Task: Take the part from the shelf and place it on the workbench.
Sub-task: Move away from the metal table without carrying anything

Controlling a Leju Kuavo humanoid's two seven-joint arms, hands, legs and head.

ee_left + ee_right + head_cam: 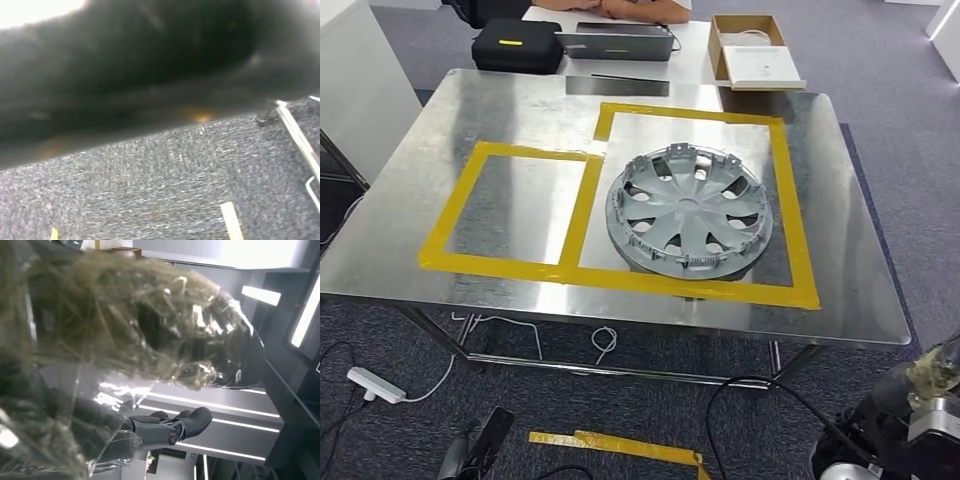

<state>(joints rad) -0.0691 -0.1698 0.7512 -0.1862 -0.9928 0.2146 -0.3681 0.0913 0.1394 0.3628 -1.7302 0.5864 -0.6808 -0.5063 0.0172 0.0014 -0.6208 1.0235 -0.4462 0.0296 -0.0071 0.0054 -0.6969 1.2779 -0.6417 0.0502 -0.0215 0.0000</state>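
Note:
The part is a grey wheel cover (689, 211). It lies flat on the metal workbench (509, 110), inside the larger of two yellow tape rectangles (786, 190), and nothing touches it. My right hand (933, 385), wrapped in clear crinkled tape, hangs low beyond the bench's near right corner. In the right wrist view its dark fingers (188, 422) stretch out with nothing between them. A dark shape at the lower left of the head view looks like my left hand (475, 447), down near the floor. Its fingers are too dark and blurred to read.
The smaller tape rectangle (512, 208) left of the cover holds nothing. Behind the bench a white table carries a black case (516, 45), a laptop (616, 42) and an open cardboard box (752, 50); a person sits there. Cables, a power strip (375, 385) and yellow tape (618, 443) lie on the carpet.

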